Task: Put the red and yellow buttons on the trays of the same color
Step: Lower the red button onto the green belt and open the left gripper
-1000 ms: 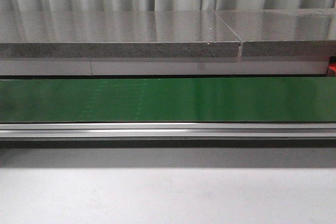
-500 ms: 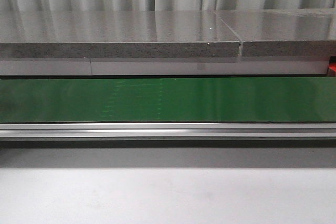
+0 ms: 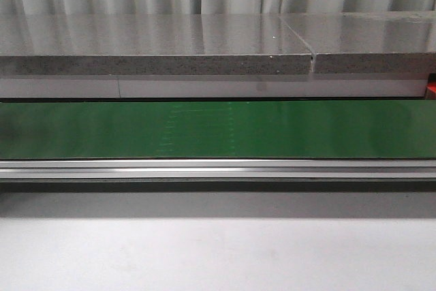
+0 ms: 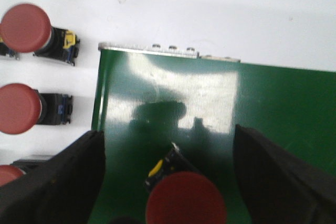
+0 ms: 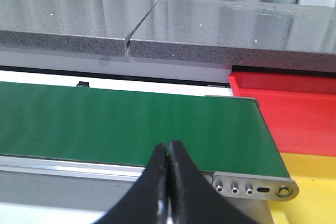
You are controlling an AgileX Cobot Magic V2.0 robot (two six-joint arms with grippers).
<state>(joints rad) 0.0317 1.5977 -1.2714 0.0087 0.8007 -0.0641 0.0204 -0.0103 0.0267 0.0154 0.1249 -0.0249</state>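
While faint belt marks sit further right than before, your left pincer stands open around a red button; right pincer is closed, empty.

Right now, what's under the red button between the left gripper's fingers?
The green belt lies under the red button, near the belt's end. The button's cap hides most of its body; only a black and yellow part shows. Whether it touches the belt cannot be told.

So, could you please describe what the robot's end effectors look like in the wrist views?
Only the fingers show. The left end effector has two broad, dark, matte fingers with rounded edges, blurred by closeness. The right end effector has two black fingers tapering to slim, curved tips. No cables, markings or arm links are visible.
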